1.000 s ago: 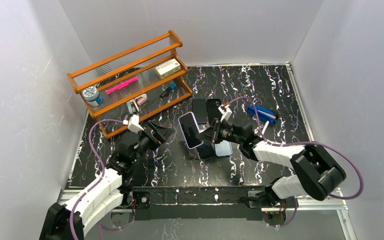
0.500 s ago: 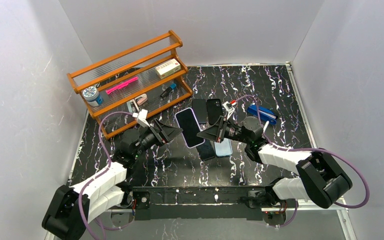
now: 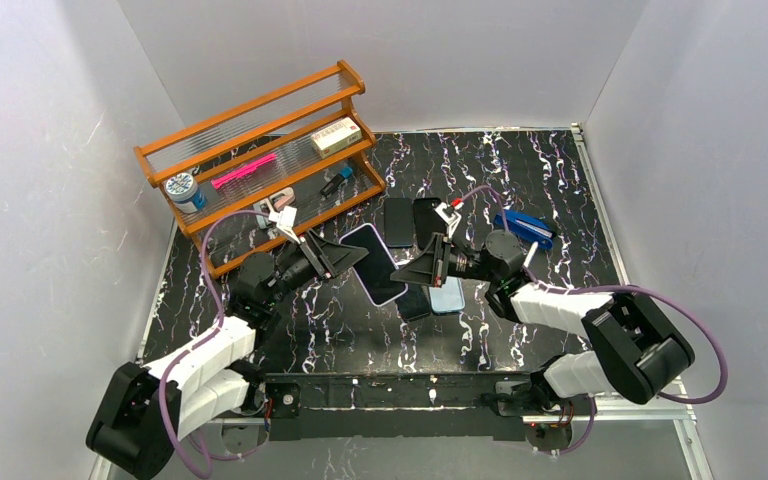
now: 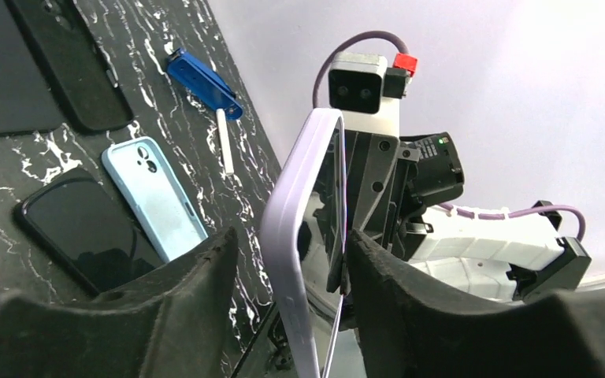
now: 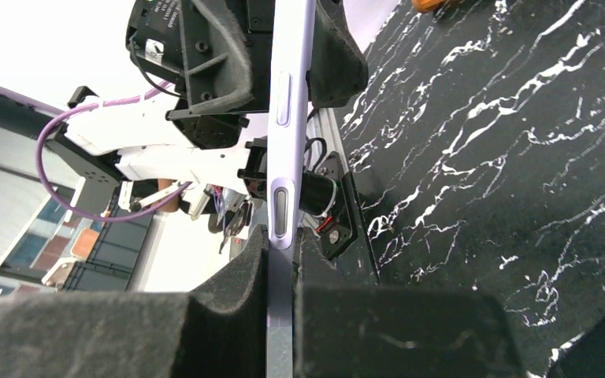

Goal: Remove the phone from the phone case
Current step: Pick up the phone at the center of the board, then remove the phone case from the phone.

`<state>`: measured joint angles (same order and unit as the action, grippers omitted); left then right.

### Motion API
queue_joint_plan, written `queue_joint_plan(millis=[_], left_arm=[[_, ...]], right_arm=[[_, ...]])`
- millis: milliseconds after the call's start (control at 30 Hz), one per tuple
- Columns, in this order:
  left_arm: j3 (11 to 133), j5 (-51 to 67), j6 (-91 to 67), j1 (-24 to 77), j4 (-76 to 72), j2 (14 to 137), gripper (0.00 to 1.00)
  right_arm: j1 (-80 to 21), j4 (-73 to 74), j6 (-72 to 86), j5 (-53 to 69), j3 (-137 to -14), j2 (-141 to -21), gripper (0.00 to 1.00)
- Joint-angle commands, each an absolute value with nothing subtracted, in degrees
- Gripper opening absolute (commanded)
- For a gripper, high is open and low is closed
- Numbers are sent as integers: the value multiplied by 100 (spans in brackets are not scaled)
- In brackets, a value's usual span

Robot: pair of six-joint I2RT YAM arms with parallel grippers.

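Black, white-veined table (image 3: 520, 180), pale walls. Above its centre the lilac phone case (image 3: 378, 262) hangs off the surface with the phone (image 4: 323, 213) seated in it. The left gripper (image 3: 345, 256) is closing on one end; the right gripper (image 3: 407, 272) pinches the other, jaws narrow. In the left wrist view the case's lower end is cut off.

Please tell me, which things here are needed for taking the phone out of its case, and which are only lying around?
In the job: phone in lilac case; right tool, shut on it; left tool, around it.
Lying about: light blue case; dark phones; blue item; wooden rack with small things.
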<state>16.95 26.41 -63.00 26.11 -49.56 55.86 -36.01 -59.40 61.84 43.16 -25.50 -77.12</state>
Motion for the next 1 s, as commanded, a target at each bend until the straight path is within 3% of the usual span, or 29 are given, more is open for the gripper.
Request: queue_joint_plan(millis=[0, 167, 233, 333, 567, 967], left_arm=[[1894, 2853, -6391, 2675, -5320, 5564, 45], [1906, 2758, -6558, 2672, -5413, 5498, 13], [1892, 2587, -6687, 2672, -5418, 5434, 0], [1769, 2148, -6974, 2672, -5423, 5288, 0], [1529, 1151, -7564, 2696, -5437, 4966, 0], [1460, 165, -7846, 2927, -5510, 4770, 0]], right_arm=[[-3602, -6817, 6302, 4665, -3055, -7778, 1], [-3604, -6820, 6275, 4678, -3097, -7818, 2], [-3604, -6778, 6227, 4586, -3040, -7773, 9], [-3626, -6648, 6095, 4312, -2881, -7624, 27], [-3968, -6569, 5818, 3645, -2670, -7395, 48], [-4448, -6623, 5704, 3253, -2698, -7475, 52]])
